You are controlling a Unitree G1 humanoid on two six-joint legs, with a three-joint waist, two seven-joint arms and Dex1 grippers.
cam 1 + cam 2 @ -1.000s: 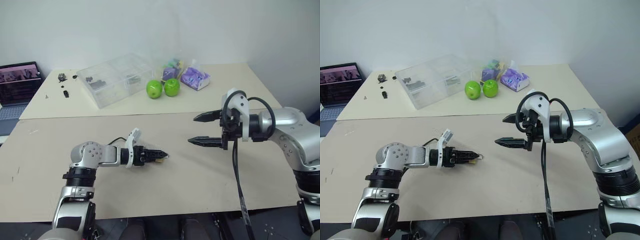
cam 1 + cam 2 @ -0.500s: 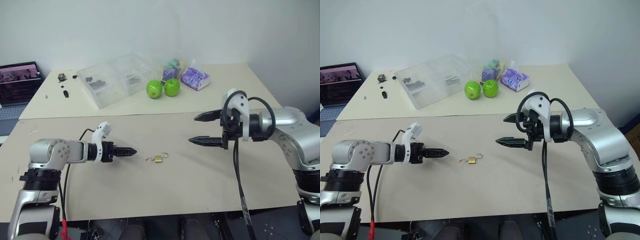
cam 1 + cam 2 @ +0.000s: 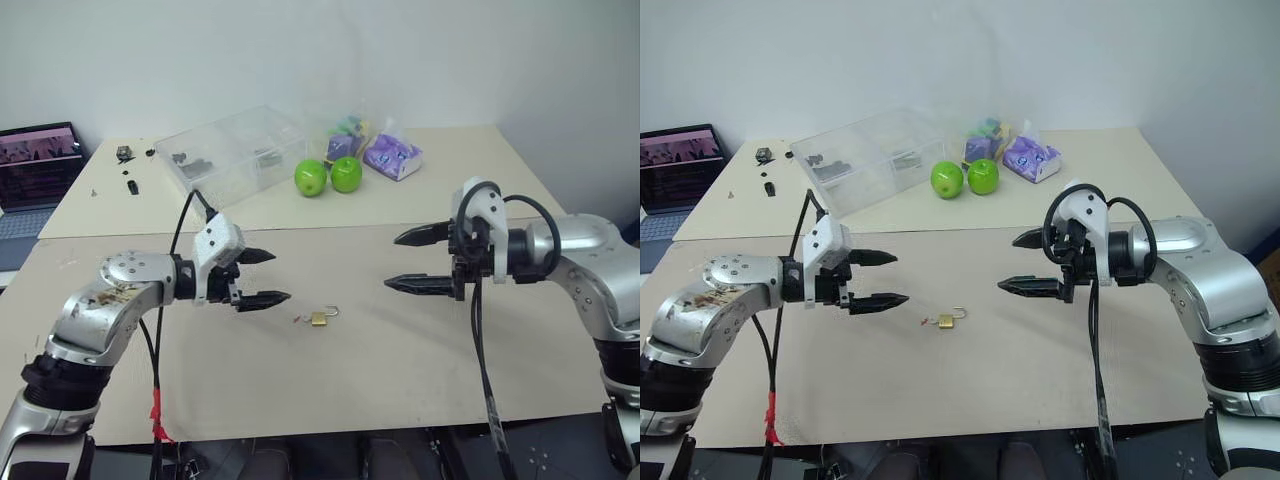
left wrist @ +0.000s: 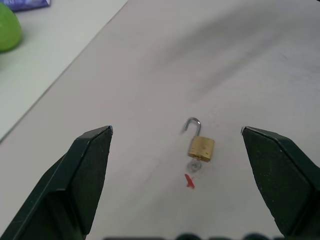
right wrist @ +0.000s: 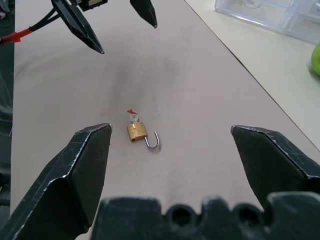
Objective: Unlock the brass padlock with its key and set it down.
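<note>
Left eye view, padlock: the brass padlock (image 3: pixel 321 318) lies flat on the near table (image 3: pixel 400 350), between the two grippers and apart from both.
Padlock axis: its long axis runs left to right across the table; the silvery shackle (image 3: pixel 330 310) is sprung open and sticks out at the right end, while a small key (image 4: pixel 193 165) with a red tag (image 4: pixel 189 181) sits at the left end of the body.
Left gripper: left gripper (image 3: pixel 268 277) hangs above the table just left of the padlock, fingers spread wide, nothing between them.
Right gripper: right gripper (image 3: pixel 413 260) is raised well to the right of the padlock, fingers spread wide and empty, pointing left.
Surface: two pale beige tabletops, the far table (image 3: pixel 460 160) butted against the near one.
Far table: two green apples (image 3: pixel 328 176), a clear plastic box (image 3: pixel 235 155), a purple packet (image 3: pixel 392 156), small dark bits at its left end.
Room: plain white wall; a laptop (image 3: pixel 35 160) at far left.
Writing: none can be read.
</note>
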